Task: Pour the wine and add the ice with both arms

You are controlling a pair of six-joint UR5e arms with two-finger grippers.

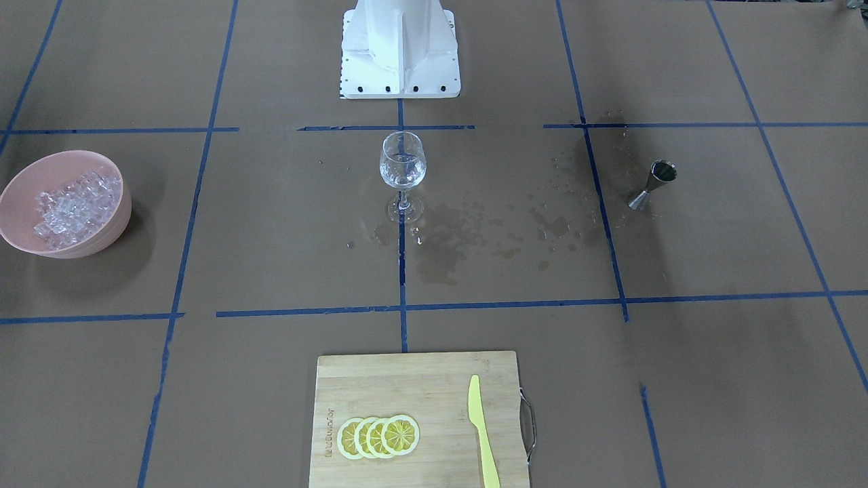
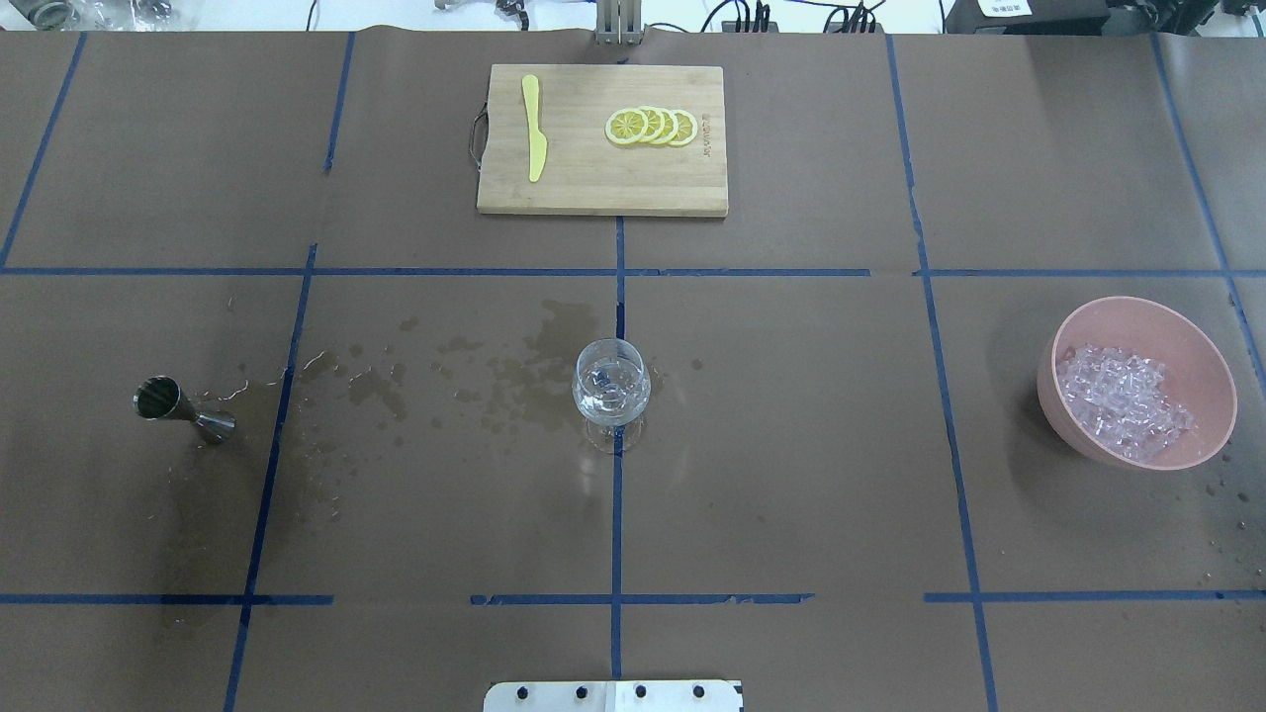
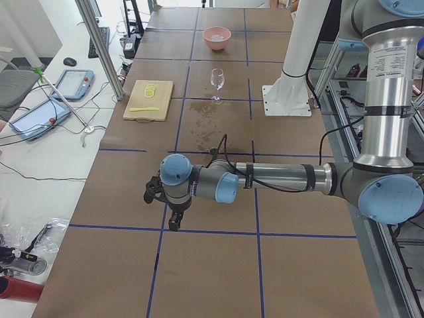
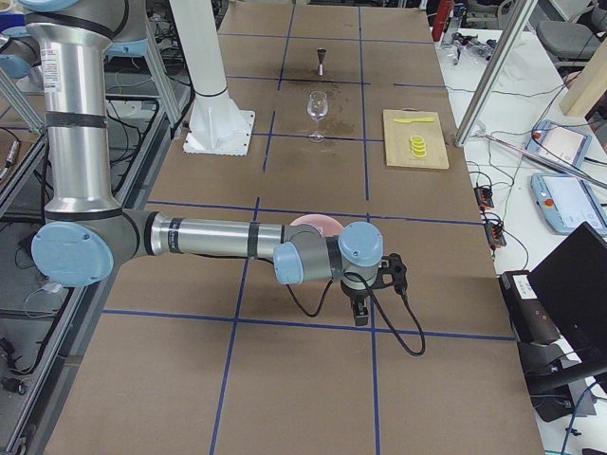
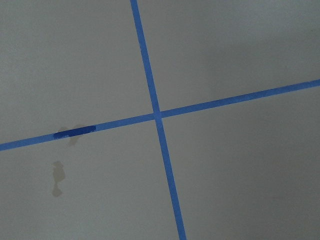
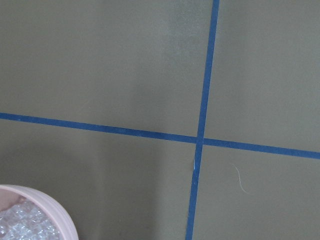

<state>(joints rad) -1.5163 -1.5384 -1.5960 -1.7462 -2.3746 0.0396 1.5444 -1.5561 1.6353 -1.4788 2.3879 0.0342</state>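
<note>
Wine glass stands mid-bench, well apart from jigger toward the left end and pink bowl toward the right; cutting board hugs the far edge; both gaps seem passable.

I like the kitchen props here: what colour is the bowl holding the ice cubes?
Pale salmon pink; the bowl shows best in the overhead view.
</note>
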